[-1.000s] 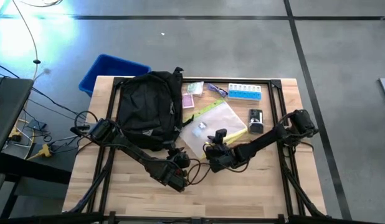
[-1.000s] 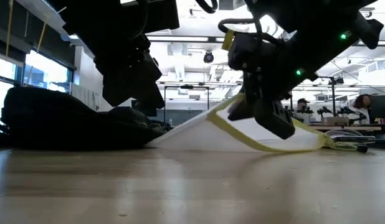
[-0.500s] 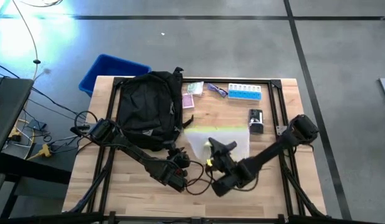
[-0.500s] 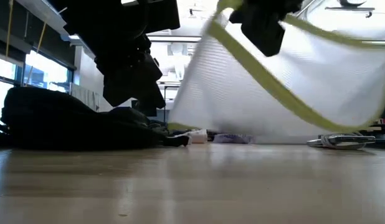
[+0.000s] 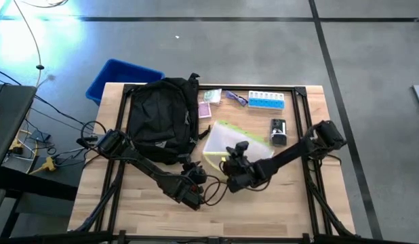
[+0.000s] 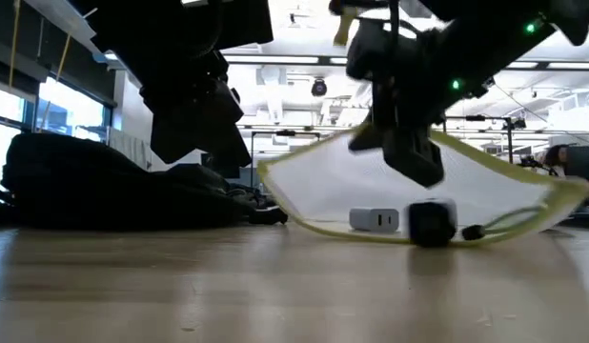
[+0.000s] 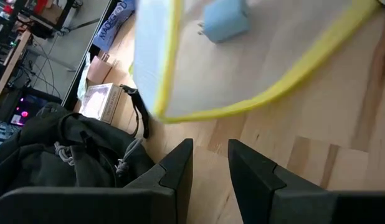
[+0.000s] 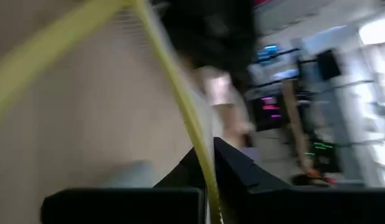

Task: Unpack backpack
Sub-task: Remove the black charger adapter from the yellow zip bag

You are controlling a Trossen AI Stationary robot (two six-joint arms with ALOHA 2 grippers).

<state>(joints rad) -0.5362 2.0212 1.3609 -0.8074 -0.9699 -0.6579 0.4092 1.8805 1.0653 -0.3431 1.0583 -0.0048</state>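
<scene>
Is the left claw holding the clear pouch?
No: the left claw is empty, fingers apart, while the right claw pinches the pouch's yellow edge.

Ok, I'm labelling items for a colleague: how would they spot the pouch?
Start at the black backpack on the table's left half. Just to its right, the right gripper pinches the clear pouch. Its yellow edging sets it apart from everything nearby.

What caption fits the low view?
Right claw lifts a yellow-edged pouch beside the black backpack.
</scene>
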